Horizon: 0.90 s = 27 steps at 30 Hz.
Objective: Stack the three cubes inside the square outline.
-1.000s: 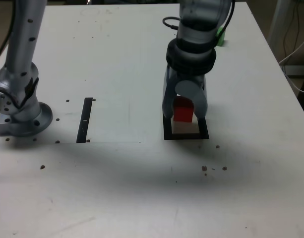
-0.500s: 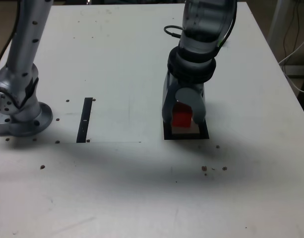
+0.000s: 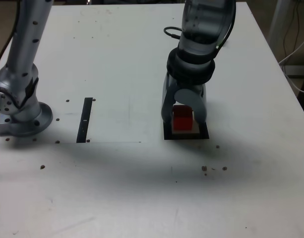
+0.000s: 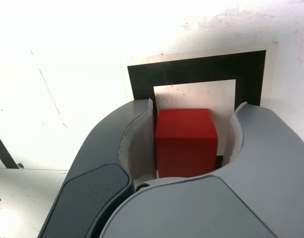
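Note:
The red cube [image 3: 182,118] [image 4: 185,139] rests on the white centre of the square outline [image 3: 186,136] [image 4: 196,69]. My gripper [image 3: 185,121] [image 4: 195,105] reaches down over it, one finger on either side. In the wrist view one finger pad [image 4: 142,139] lies against the cube. A narrow strip of white shows between the cube and the other pad [image 4: 236,134], so the jaws stand slightly open. The yellow cube is out of view. The green cube is hidden, the arm filling the far part of the table.
A narrow black strip [image 3: 85,120] lies on the table toward the exterior view's left. The arm's grey base [image 3: 23,116] stands beyond it at the left edge. Cables [image 3: 290,44] hang past the table's right edge. Small dark specks dot the tabletop.
The gripper shifted a little sideways with the red cube, which was already at the square's white centre a second ago. Over the last half second the arm has hardly moved.

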Motion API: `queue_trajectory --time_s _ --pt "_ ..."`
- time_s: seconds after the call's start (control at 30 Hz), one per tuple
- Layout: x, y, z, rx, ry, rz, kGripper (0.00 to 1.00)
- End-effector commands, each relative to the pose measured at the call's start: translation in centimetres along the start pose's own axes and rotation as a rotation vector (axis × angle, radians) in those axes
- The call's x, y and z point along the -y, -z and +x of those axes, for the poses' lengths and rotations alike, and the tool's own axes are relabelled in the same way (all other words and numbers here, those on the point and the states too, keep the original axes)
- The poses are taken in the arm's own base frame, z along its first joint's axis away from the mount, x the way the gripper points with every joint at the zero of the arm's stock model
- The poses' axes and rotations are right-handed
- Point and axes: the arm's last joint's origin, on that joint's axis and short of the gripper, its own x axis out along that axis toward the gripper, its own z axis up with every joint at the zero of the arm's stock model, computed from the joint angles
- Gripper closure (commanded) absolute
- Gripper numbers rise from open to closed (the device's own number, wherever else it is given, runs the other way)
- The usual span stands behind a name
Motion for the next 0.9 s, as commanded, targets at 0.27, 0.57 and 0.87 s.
queue_trajectory --time_s 0.27,0.57,0.87 --pt "-0.3 0.5 -0.3 -0.013 -0.019 -0.006 0.01" --pt "-1.0 2.1 -2.9 0.006 -0.080 -0.006 0.01" --pt "-3.5 2.0 -3.3 0.001 -0.087 0.035 0.01"
